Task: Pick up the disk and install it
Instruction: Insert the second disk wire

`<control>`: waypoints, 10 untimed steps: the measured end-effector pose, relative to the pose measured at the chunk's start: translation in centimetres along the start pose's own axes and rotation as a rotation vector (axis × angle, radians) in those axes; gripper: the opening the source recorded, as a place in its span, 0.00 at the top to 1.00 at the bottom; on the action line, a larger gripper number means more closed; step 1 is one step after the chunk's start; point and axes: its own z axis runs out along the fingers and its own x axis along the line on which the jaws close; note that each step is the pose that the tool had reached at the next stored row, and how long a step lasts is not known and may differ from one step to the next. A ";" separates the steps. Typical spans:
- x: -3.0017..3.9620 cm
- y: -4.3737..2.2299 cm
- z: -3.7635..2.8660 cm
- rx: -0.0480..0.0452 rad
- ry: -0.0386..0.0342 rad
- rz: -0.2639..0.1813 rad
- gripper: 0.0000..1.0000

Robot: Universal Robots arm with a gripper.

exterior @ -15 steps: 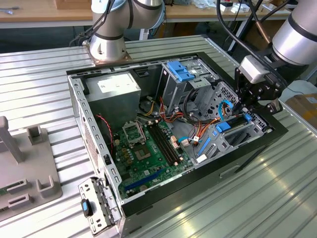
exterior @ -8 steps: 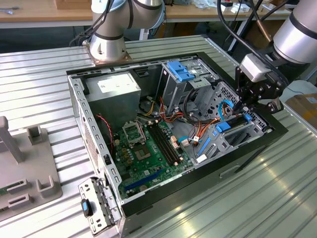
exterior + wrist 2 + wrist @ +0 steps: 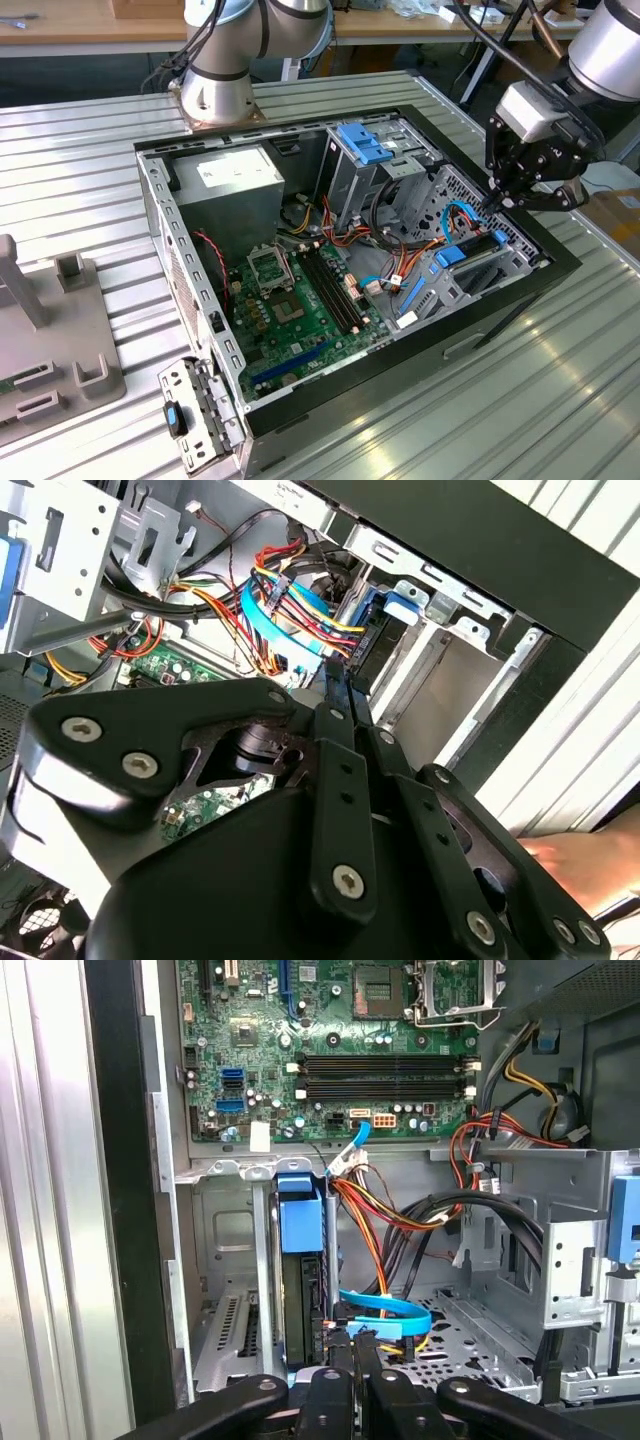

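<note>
The claw [image 3: 497,196] hangs at the case's [image 3: 560,262] front rim, fingers pressed together, with open air above and outward over the table [image 3: 560,400]. Just below its tips the disk [image 3: 302,1290] stands in its slot, and a blue cable [image 3: 385,1310] and orange wires [image 3: 375,1215] crowd beside it. Farther in, the upright bay [image 3: 362,175] blocks the way.

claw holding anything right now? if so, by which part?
Nothing seems held. The claw is closed, fingertips together, by the rear end of the disk, which stands on edge in its bay.
</note>
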 end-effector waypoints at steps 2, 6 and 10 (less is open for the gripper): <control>0.00 0.00 -0.01 0.0001 0.0001 0.000 0.85; 0.08 0.00 -0.02 -0.0001 -0.0040 0.001 0.77; 0.21 -0.01 -0.01 -0.0002 -0.0069 0.001 0.53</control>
